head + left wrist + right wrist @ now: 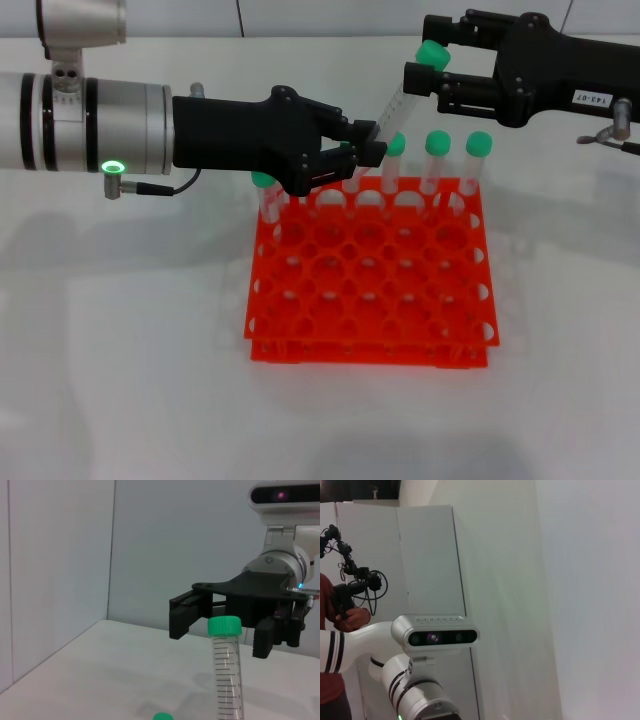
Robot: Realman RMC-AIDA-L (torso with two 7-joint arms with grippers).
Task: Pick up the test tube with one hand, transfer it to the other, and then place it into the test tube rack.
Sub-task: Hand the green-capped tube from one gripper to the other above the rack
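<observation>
Left claw (368, 140) clamped on tilted tube's (398, 107) lower end above rack (370, 275), right claw (425, 72) spread wide around its green cap, not gripping

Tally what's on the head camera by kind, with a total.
Clear green-capped tubes: 6 visible, the held test tube plus 5 racked tubes; more may be hidden
Bright orange plastic rack: 1
Black two-fingered grippers: 2, left gripper, right gripper
Total: 9

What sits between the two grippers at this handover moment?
Only the test tube, slanting from the left gripper up to the right gripper; its green cap sits between the right gripper's open fingers. Head view.
</observation>
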